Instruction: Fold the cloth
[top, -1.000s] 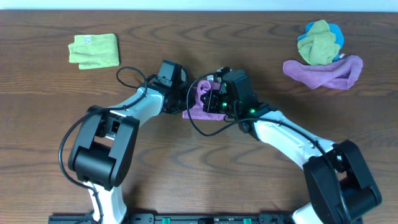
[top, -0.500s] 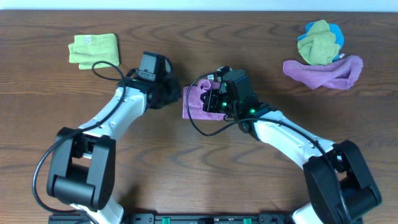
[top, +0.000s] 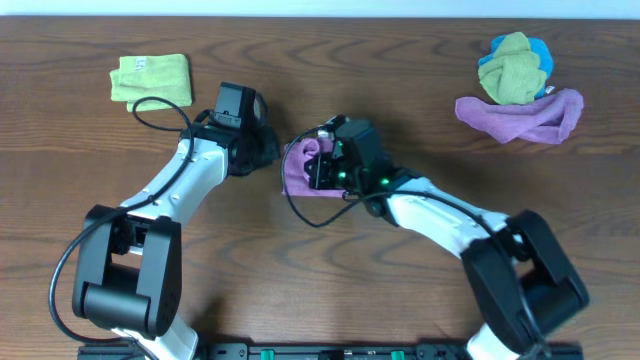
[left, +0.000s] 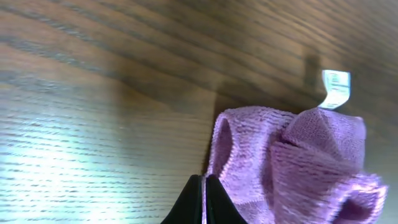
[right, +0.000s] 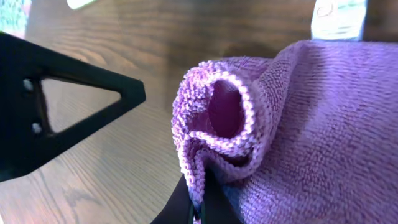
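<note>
The purple cloth (top: 297, 172) lies bunched at the table's middle, its white tag (left: 336, 88) sticking up at the far edge. My right gripper (top: 318, 166) is shut on a rolled edge of the cloth (right: 311, 124), the fold pinched between its fingertips (right: 202, 196). My left gripper (top: 264, 150) is just left of the cloth. Its fingers (left: 203, 190) are closed together with nothing between them, at the near left edge of the cloth (left: 298, 162). The left gripper's black finger (right: 62, 93) shows in the right wrist view, apart from the cloth.
A lime-green folded cloth (top: 150, 80) lies at the back left. A second purple cloth (top: 520, 115), rumpled in a band, lies at the back right with a green and blue bundle (top: 513, 62) behind it.
My left arm has pulled back to the left, off the cloth. My right gripper has moved a little left, dragging the cloth with it.
</note>
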